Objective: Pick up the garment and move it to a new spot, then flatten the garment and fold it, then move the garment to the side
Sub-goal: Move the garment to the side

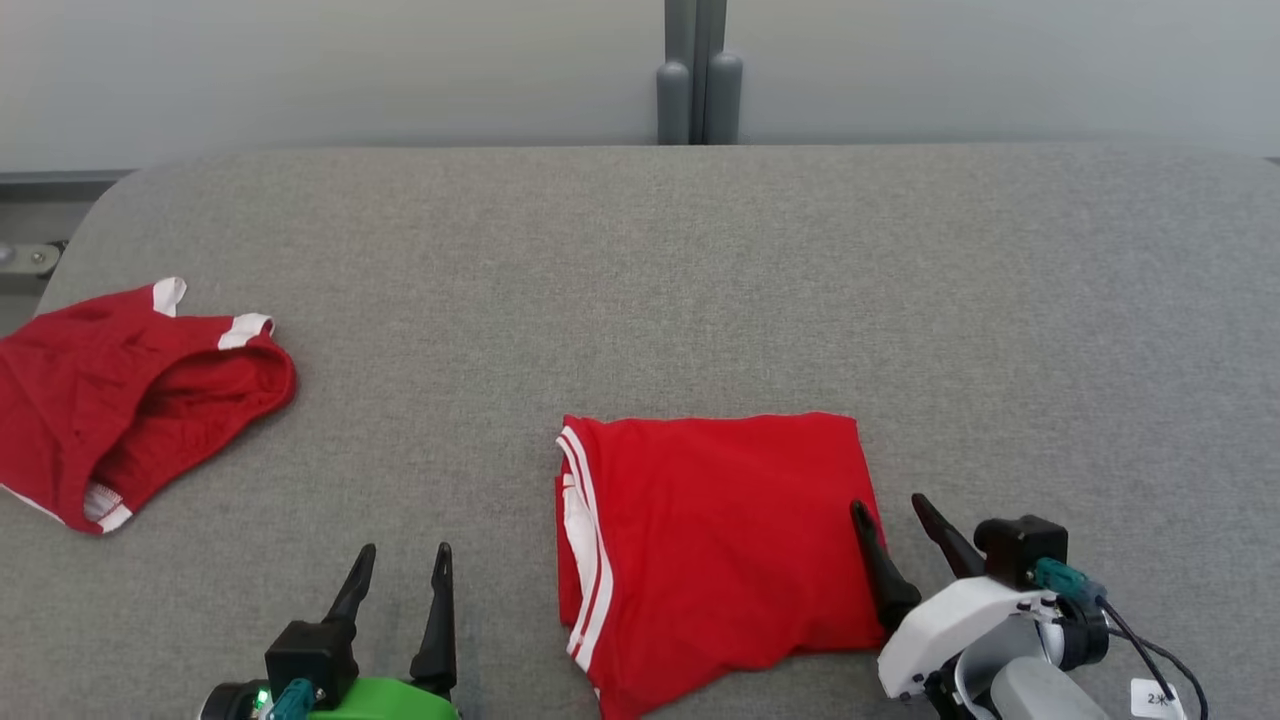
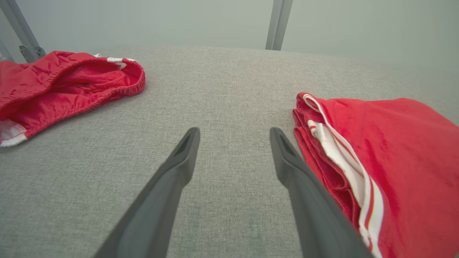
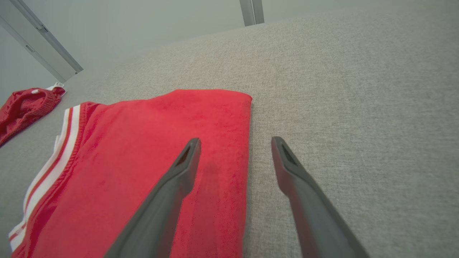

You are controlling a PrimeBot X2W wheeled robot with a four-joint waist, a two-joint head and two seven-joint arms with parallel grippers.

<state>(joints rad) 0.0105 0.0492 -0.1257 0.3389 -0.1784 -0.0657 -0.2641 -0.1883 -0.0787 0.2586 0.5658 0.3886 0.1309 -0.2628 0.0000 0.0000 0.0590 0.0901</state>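
Red cloth, the garment point(image 1: 715, 550), lay folded into a rough rectangle at the near centre of the tabletop point(image 1: 640, 280). Its white-striped edge faced left and its plain folded edge faced right. The fold appeared complete, so the move to the side was judged the outstanding step.

The right gripper point(image 1: 887, 502) stood at the garment's right edge with its jaws spread and holding nothing. In the right wrist view, 1 finger point(image 3: 179, 179) lay over the cloth and the other over bare tabletop. That straddle suited a pinch on the folded edge. Contact with the cloth could not be confirmed.

The left gripper point(image 1: 405, 550) sat low over bare tabletop, just left of the striped edge, with its jaws also spread and empty. It was judged placed to take that side for a 2-handed carry.

A 2nd red garment point(image 1: 130, 400), crumpled with its white trim showing, lay at the far left edge, well apart from the 1st.

The tabletop carried a grey woven covering, flat and unmarked. Behind it stood a pale plain wall point(image 1: 300, 70) with 2 grey posts side by side at its centre.
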